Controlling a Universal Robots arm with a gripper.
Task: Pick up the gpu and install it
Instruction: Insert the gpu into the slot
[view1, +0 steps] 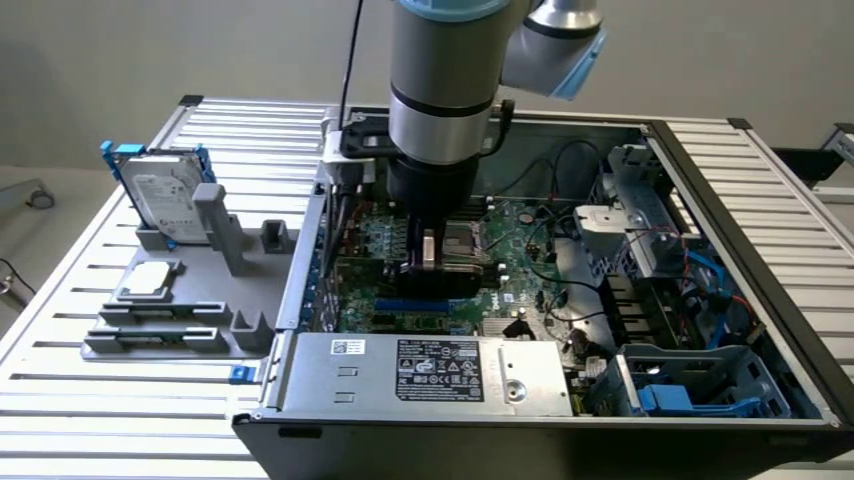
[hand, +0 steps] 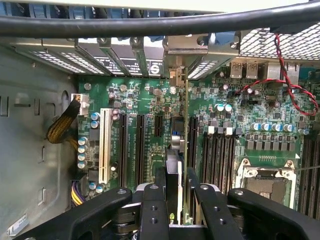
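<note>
My gripper (view1: 434, 258) reaches down into the open computer case (view1: 747, 180), over the green motherboard (view1: 514, 235). It is shut on the gpu (view1: 438, 272), a thin card with a black finned face that stands on edge. In the wrist view the gpu (hand: 186, 120) appears edge-on between my two black fingers (hand: 154, 205), running along a black expansion slot (hand: 193, 145). Its metal bracket end (hand: 176, 76) lies close to the rear slot openings. Whether the card's lower edge sits in the slot is hidden.
A silver hard drive in a blue frame (view1: 167, 195) stands on a grey holder (view1: 174, 310) at the exterior view's left, outside the case. The power supply (view1: 427, 372) fills the left part of the case's near side. Memory slots (hand: 220, 155), a CPU socket (hand: 265, 180) and a red cable (hand: 295, 85) flank the card.
</note>
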